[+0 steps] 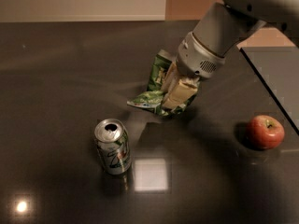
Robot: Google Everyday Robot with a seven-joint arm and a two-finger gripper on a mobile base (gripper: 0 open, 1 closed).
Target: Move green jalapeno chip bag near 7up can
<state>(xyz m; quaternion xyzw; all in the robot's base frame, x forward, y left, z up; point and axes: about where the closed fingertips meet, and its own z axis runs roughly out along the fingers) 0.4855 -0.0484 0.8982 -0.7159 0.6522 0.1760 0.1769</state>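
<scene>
The green jalapeno chip bag (155, 91) is crinkled and hangs a little above the dark table, held in my gripper (175, 94). The gripper comes down from the upper right and its pale fingers (180, 90) are shut on the bag's right side. The 7up can (112, 146) stands upright on the table to the lower left of the bag, a short gap away. Its silver top is open.
A red apple (265, 131) sits on the table at the right. The dark table (56, 78) has an edge at the right with a grey panel (280, 78) beyond it. A pale wall runs along the back.
</scene>
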